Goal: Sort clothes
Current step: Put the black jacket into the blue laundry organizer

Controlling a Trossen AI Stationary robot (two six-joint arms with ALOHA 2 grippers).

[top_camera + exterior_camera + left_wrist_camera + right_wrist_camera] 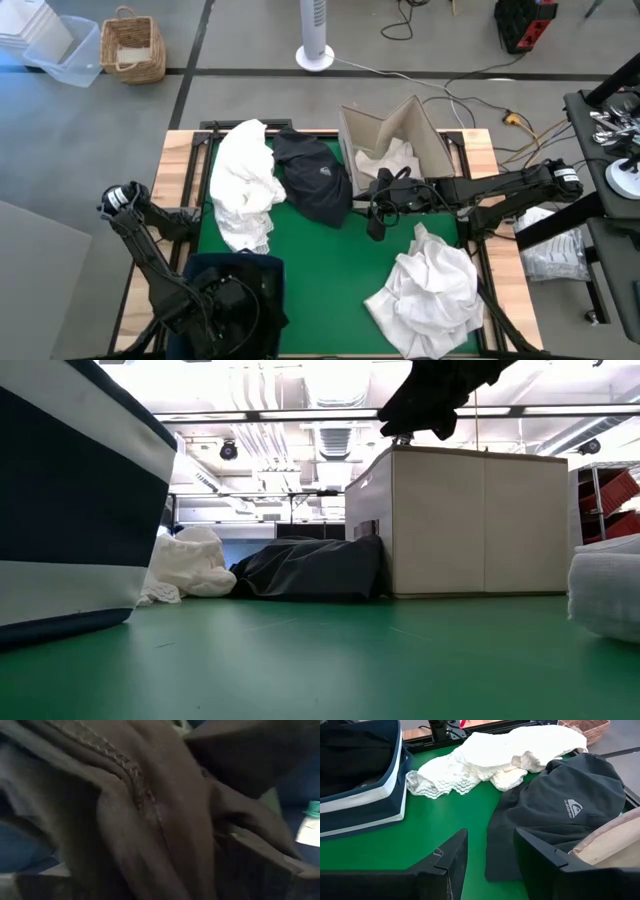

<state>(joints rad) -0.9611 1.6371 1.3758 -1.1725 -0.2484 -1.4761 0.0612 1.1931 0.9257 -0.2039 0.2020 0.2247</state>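
Observation:
A white garment (245, 185) and a navy one with a small logo (318, 180) lie side by side at the table's far left, on the green mat. Another white pile (430, 290) lies near right. More white cloth (392, 160) sits in the cardboard box (430, 140). My left gripper (235, 298) hangs over the navy bin (232, 272) at near left. Dark cloth with a stitched seam (130, 775) fills its wrist view. My right gripper (490, 860) stands open above the mat beside the box, holding nothing.
The box stands at the far right of the mat (330, 270), the bin at its near left edge. Bare green mat lies between the piles. Wooden table borders (180, 190) frame the mat. A wicker basket (132, 45) and a plastic tub (60, 50) sit on the floor beyond.

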